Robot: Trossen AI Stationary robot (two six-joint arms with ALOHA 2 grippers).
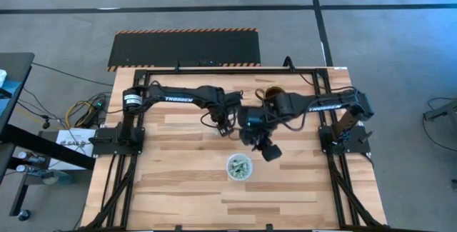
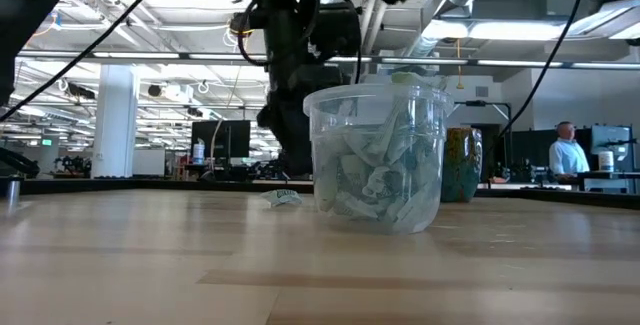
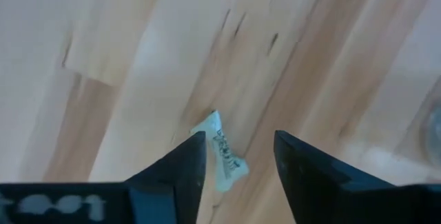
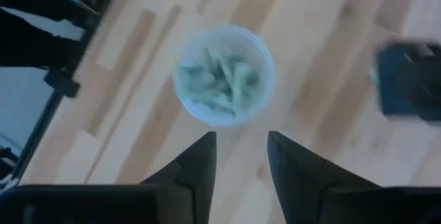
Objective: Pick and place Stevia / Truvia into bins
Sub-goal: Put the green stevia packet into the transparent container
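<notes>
On the tabletop point(image 1: 178, 189), your left pincer point(image 3: 238, 156) hangs with its jaws apart over one loose Stevia sachet point(image 3: 224, 154); your right pincer point(image 4: 240, 151), jaws apart and empty, hovers above the clear cup point(image 4: 222, 74), which is packed with sachets

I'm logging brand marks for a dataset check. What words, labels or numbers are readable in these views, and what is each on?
"TROSSEN" on the left arm, white letters.
White lettering on the right arm: too small to read.
Dark print on the sachet lying on the table between the left gripper fingers: too blurred to read.
Print on the sachets in the clear cup: unreadable.
</notes>
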